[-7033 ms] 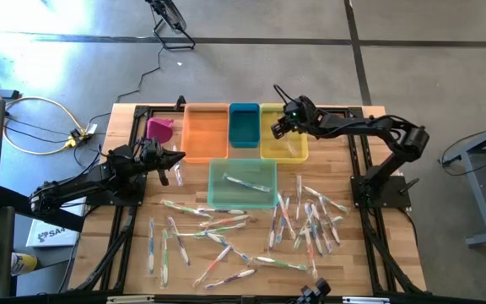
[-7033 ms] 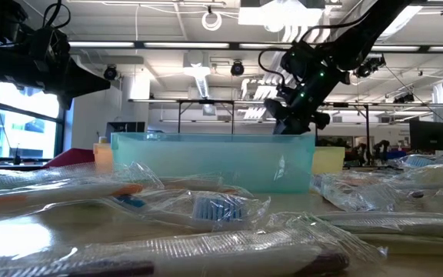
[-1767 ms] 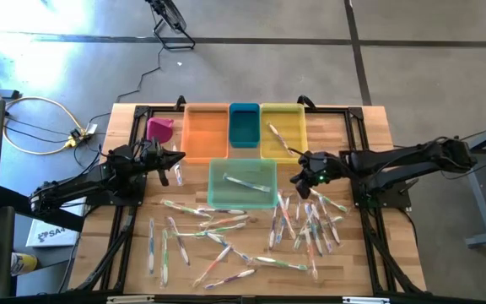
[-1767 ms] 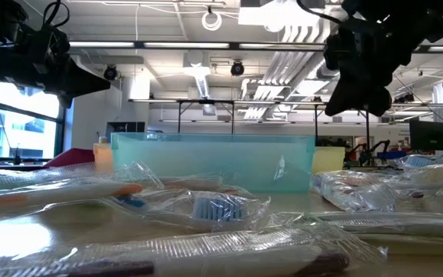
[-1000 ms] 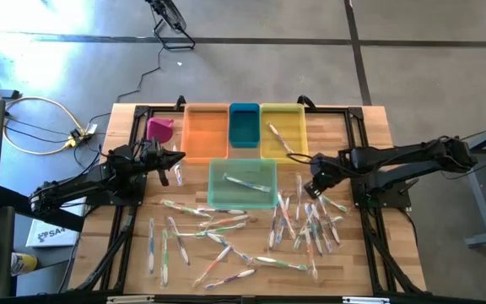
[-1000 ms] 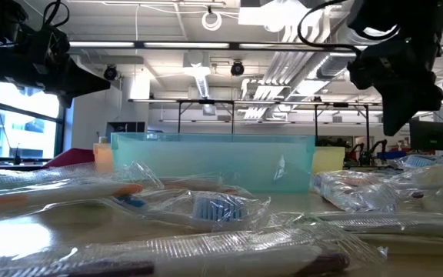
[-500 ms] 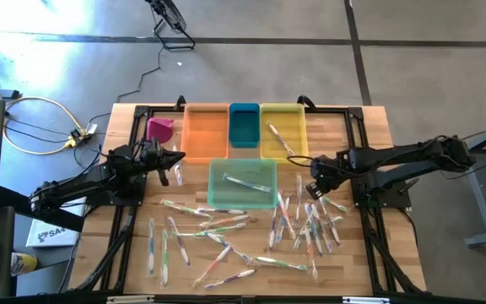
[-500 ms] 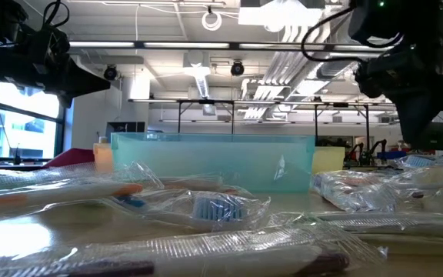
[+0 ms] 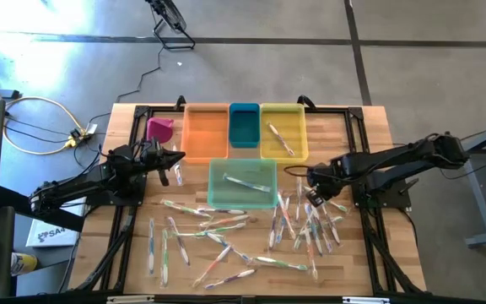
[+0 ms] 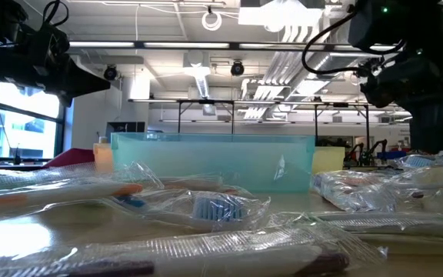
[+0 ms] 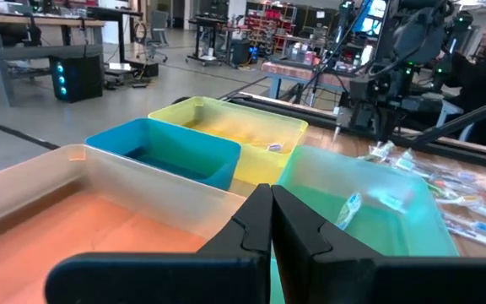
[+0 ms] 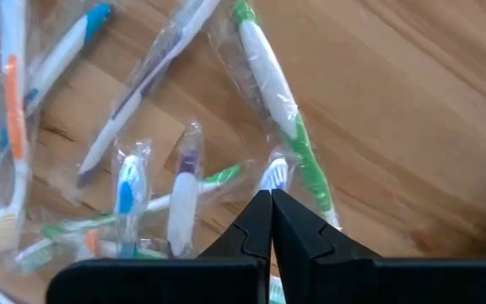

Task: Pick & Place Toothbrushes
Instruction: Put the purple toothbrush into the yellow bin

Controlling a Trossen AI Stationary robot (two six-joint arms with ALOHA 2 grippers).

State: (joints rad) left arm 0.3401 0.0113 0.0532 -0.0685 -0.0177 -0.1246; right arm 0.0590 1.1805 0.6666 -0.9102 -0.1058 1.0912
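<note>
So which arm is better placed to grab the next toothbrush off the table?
Probably the right: its claw hangs right above the wrapped toothbrushes, while the left claw waits beside the orange bin.

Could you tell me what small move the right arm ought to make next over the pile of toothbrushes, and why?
Probably open its fingers before descending. The right gripper hovers above the loose toothbrushes on the wooden table, and its wrist view shows the fingers shut together with nothing between them, so it cannot yet straddle a handle.

Right pincer [image 9: 310, 199] moved from yellow bin [image 9: 299, 150], descended over scattered toothbrushes [image 9: 310, 221], fingers together.
</note>
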